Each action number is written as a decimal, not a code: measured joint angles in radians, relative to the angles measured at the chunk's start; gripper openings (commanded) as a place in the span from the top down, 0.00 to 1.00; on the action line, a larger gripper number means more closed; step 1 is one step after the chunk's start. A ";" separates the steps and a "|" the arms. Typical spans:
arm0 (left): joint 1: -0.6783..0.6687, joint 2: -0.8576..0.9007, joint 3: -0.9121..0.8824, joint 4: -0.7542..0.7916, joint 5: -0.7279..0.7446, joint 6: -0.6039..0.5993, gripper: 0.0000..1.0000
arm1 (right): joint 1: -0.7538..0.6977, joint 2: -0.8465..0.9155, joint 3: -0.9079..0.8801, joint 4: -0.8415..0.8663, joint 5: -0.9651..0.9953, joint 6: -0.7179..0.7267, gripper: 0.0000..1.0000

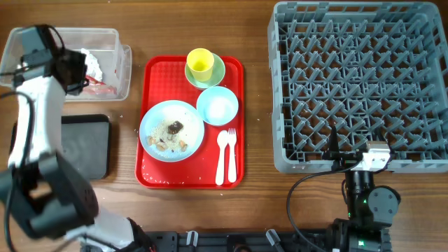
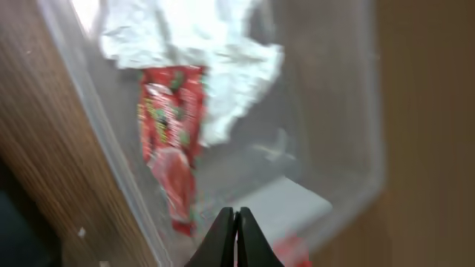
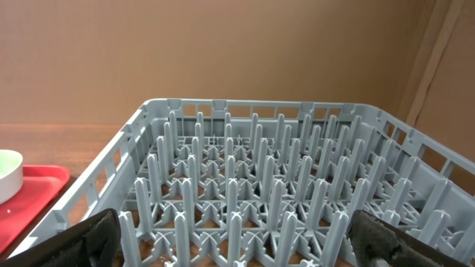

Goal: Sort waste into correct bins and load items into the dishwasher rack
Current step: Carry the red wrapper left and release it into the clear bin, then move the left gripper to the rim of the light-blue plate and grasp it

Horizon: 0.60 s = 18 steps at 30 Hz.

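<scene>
Clear tub [image 1: 105,31] holds white napkin [image 2: 223,44] + red wrapper [image 2: 172,126]; L gripper [image 2: 236,222] pinched closed over it. R gripper [image 3: 241,241] spread wide by rack [image 3: 260,170].

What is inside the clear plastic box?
A crumpled white napkin and a red wrapper lie in the clear tub. The left arm covers its left end from overhead, so anything there is hidden.
</scene>
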 measured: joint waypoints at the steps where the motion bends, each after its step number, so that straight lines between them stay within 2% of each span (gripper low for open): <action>1: 0.000 -0.045 0.000 -0.009 0.026 0.022 0.93 | 0.000 0.000 0.000 0.000 0.000 0.000 0.00; 2: -0.003 -0.097 0.000 -0.031 0.053 0.047 0.89 | 0.000 0.000 0.000 0.000 0.000 0.000 0.00; 4: -0.016 -0.199 0.001 -0.098 0.104 0.097 0.48 | 0.000 0.000 0.000 0.000 0.000 0.000 0.00; 5: -0.030 -0.235 0.003 -0.130 0.121 0.127 0.40 | 0.000 0.000 0.000 0.000 0.000 0.000 0.00; 7: -0.072 -0.277 0.008 -0.223 0.142 0.164 0.38 | 0.000 0.000 0.000 0.000 0.000 0.000 0.00; 11: -0.217 -0.267 0.007 -0.414 0.166 0.268 0.41 | 0.000 0.000 0.000 0.000 0.000 0.000 0.00; 14: -0.340 -0.238 0.002 -0.468 0.171 0.330 0.41 | 0.000 0.000 0.000 0.000 0.000 0.000 0.00; 18: -0.537 -0.222 -0.056 -0.437 0.153 0.381 0.40 | 0.000 0.000 0.000 0.000 0.000 0.000 0.00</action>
